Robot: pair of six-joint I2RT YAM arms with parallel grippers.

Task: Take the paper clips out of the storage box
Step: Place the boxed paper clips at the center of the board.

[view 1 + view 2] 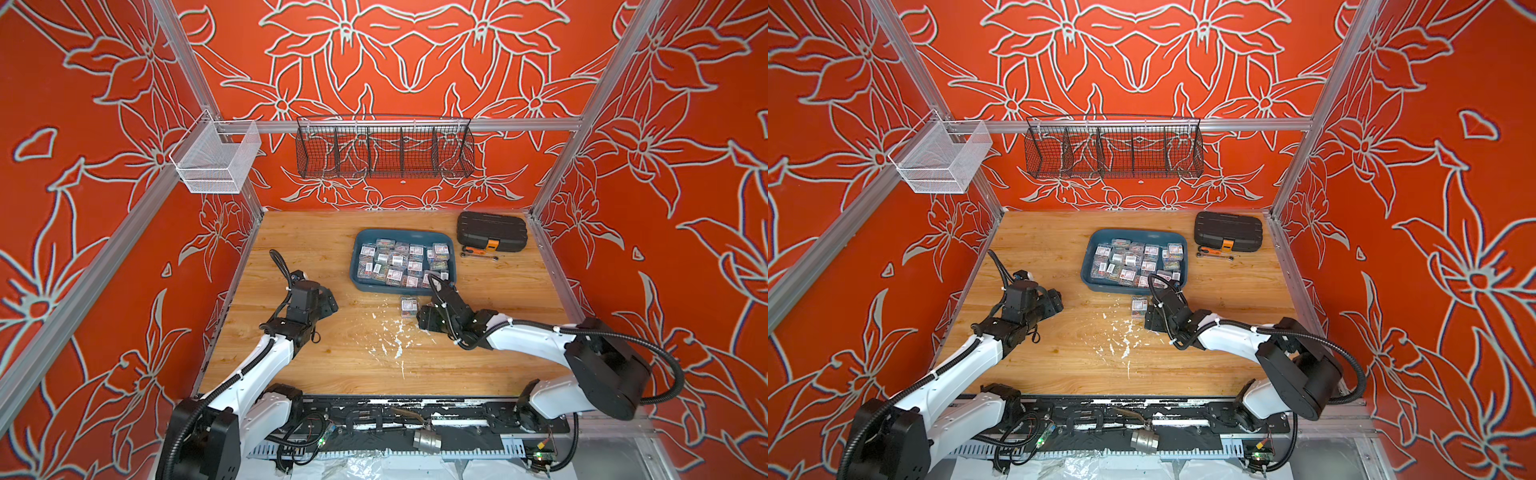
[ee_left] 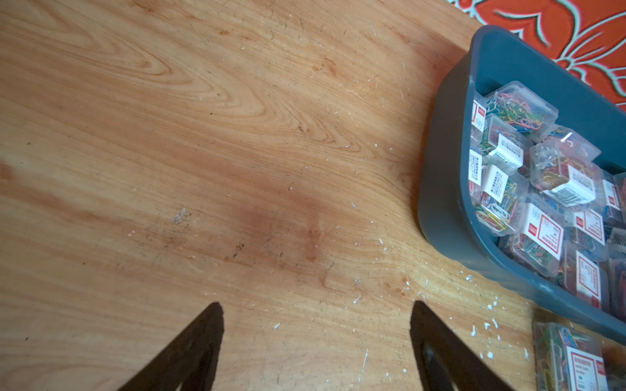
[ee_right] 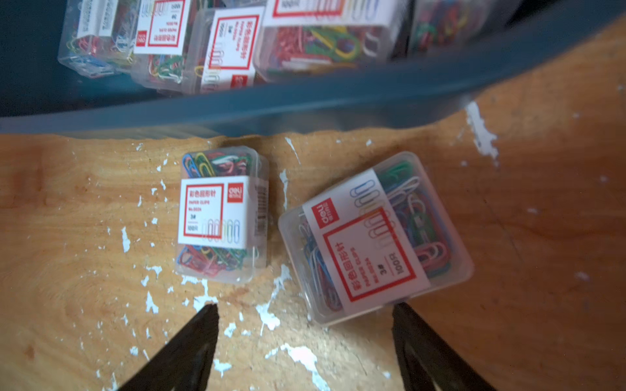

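The teal storage box point(image 1: 358, 266) point(image 1: 1090, 266) sits at the back middle of the wooden table, filled with several clear boxes of paper clips point(image 1: 399, 259) point(image 1: 1133, 259). In the right wrist view two more clip boxes lie on the table just outside its wall point(image 3: 305, 105): one square-on point(image 3: 222, 215), one turned askew point(image 3: 374, 237). My right gripper point(image 3: 306, 307) point(image 1: 422, 320) is open over the table just short of them, gripping nothing. My left gripper point(image 2: 317, 304) point(image 1: 328, 303) is open over bare wood, left of the storage box point(image 2: 447, 189).
A black ribbed case with an orange latch point(image 1: 492, 232) and a small wrench point(image 1: 480, 253) lie at the back right. White paint flecks point(image 1: 390, 340) mark the table's middle. A black wire basket point(image 1: 384, 149) and a white mesh basket point(image 1: 216, 160) hang on the frame.
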